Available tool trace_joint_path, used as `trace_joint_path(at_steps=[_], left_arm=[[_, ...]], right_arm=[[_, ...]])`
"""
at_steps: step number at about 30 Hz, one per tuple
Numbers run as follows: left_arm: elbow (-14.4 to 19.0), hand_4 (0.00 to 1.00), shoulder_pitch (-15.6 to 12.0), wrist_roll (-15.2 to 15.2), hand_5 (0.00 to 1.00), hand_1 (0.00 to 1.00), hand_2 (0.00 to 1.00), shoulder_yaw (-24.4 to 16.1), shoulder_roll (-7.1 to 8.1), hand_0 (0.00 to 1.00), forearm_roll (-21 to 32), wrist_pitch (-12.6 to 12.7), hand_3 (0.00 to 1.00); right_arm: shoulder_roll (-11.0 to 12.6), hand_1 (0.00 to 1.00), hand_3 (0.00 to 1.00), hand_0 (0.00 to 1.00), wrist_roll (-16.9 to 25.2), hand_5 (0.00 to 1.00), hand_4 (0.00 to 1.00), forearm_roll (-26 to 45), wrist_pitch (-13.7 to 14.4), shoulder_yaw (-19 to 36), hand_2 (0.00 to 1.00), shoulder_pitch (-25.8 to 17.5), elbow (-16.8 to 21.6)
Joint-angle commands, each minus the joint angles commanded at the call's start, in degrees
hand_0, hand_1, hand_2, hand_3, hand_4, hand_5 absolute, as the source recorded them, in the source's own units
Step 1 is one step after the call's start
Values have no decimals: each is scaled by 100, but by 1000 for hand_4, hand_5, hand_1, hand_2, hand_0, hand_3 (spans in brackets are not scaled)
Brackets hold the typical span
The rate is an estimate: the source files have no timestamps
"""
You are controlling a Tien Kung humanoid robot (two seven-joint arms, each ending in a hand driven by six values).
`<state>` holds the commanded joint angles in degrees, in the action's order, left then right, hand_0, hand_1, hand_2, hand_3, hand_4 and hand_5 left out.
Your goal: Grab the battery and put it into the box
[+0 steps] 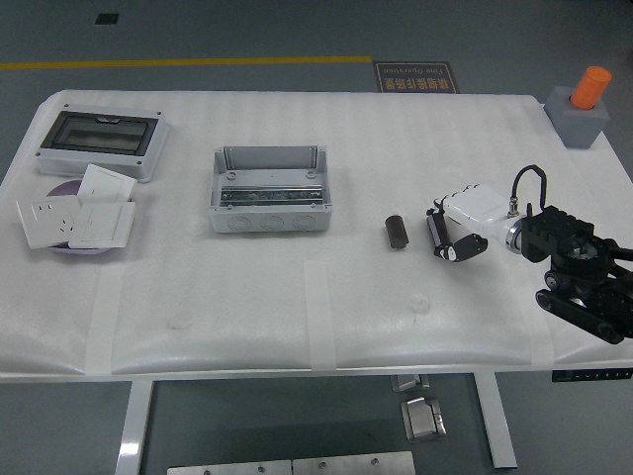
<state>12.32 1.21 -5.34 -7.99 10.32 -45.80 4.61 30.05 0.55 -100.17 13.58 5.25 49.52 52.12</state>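
A small dark cylindrical battery (397,234) lies on its side on the white worktop (297,307), its long axis running roughly from the near edge toward the far edge, tilted slightly. It sits alone between an open grey box (268,189), well to its left, and the robot's right hand (457,231) just beside it on the right, not touching. The white-backed hand reaches in from the right on a black arm (579,272), its dark fingers (465,245) loosely curled and holding nothing. The box stands upright with its open top showing a metal rail inside. At far left lie a grey enclosure with a dark transparent lid (99,142) and white wall sockets (81,213) stacked on a purple disc. An orange cylinder on a grey block (584,107) stands at the far right corner.
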Motion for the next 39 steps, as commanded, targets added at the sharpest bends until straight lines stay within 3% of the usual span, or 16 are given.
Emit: trace_joint_path(at_steps=[5,6,11,16,19,22,27,33,36,39], left_arm=[[3,448,4,3,497,619,427,0,-5,598,-7,-3,608],[3,449,4,4,498,619,428,-1,-6,598,-7,-3,608],[3,449,-6,-3,498,619,428,-20,-14,598,-32,-3,608],[-7,449,-44,-34,499,619,428,-83,-32,599,-102,-12,608],[-15,449,-75,-60,499,619,428,-128,-44,598,-138,-24,608],[-24,449,-102,-89,499,619,428,-179,-59,598,-179,-42,608],[-34,449,-134,-121,499,619,428,-247,-67,599,-240,-64,608],[-31,449,-152,-125,500,619,428,-254,-65,598,-244,-69,609],[-27,450,-153,-129,499,619,429,-257,-66,599,-246,-74,609],[-28,450,-151,-132,499,619,429,-268,-62,599,-252,-73,609]], right_arm=[[-7,688,697,773,11,343,686,2,25,4,709,-6,25],[-3,686,673,766,13,326,615,-3,32,13,689,-10,40],[81,686,673,766,-23,326,615,-113,61,234,689,-43,238],[161,677,673,763,-159,324,582,-422,88,838,681,-105,683],[72,675,673,763,-245,328,598,-616,119,1300,677,-195,1004],[-152,675,673,763,-295,328,598,-694,154,1761,677,-313,1285],[-717,674,673,761,-307,334,593,-566,247,2531,676,-488,1547],[-1478,673,675,762,-322,312,548,-521,403,3321,674,-562,1302],[-1812,672,673,762,-356,326,574,-512,425,3404,675,-473,1013],[-1994,672,673,762,-389,326,574,-464,416,3354,675,-393,783]])
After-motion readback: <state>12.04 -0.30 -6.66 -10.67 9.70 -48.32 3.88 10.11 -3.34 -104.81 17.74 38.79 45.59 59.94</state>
